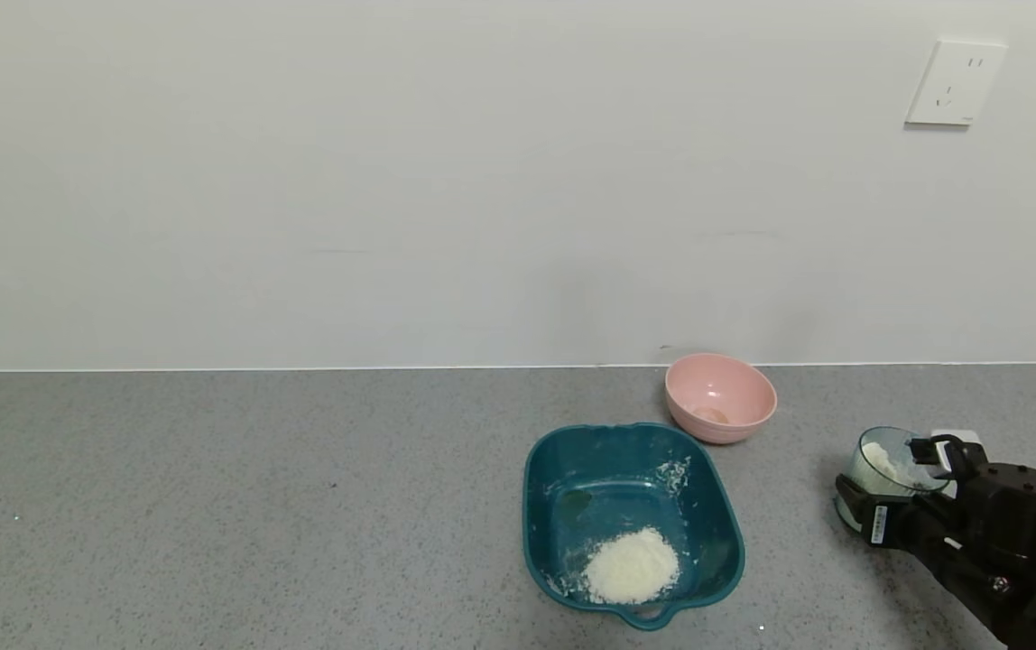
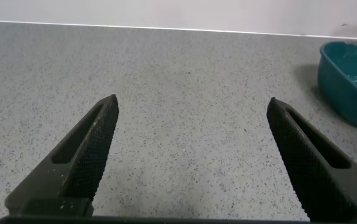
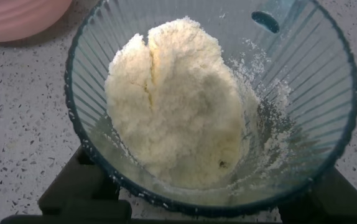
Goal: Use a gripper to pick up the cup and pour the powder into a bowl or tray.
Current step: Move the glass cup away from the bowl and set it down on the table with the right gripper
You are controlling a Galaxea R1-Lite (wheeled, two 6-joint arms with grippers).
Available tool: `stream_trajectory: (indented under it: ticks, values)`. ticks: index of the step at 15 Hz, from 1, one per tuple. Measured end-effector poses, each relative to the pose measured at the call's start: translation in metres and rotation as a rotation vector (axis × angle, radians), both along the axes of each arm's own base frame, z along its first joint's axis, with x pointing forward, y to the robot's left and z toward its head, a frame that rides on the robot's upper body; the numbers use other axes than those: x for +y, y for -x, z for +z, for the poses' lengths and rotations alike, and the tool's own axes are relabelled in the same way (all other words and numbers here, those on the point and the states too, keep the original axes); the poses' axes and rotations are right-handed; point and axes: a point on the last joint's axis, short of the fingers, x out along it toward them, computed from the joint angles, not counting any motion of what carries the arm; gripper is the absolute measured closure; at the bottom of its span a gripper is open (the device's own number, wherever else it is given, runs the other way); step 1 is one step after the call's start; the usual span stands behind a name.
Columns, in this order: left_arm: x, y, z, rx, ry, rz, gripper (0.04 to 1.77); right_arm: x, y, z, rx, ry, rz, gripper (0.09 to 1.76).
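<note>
My right gripper [image 1: 899, 485] is shut on the cup [image 1: 883, 469], a pale ribbed tumbler, to the right of the teal tray [image 1: 727, 519]. The cup is tilted a little and sits low by the counter; I cannot tell if it touches. In the right wrist view the cup [image 3: 303, 106] fills the picture and holds a clump of cream powder [image 3: 172, 106], with the gripper [image 3: 197, 208] round its base. A second heap of powder [image 1: 631, 564] lies in the tray's near corner. My left gripper [image 2: 192, 124] is open and empty over bare counter, out of the head view.
A pink bowl [image 1: 721, 397] stands behind the tray, near the wall. It also shows in the right wrist view [image 3: 17, 15]. The tray's edge [image 2: 346, 81] shows far off in the left wrist view. The grey counter [image 1: 256, 506] meets a white wall.
</note>
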Motion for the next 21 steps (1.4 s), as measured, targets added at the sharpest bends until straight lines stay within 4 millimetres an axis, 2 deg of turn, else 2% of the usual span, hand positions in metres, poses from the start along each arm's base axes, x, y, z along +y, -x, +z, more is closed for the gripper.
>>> stream_trajectory:
  ticks: [9,21]
  values:
    - [0.0,0.0,0.0,0.0,0.0,0.0,0.09,0.001,0.008,0.001,0.016,0.005,0.007,0.28]
    - [0.0,0.0,0.0,0.0,0.0,0.0,0.09,0.002,0.027,0.017,-0.008,0.002,0.009,0.17]
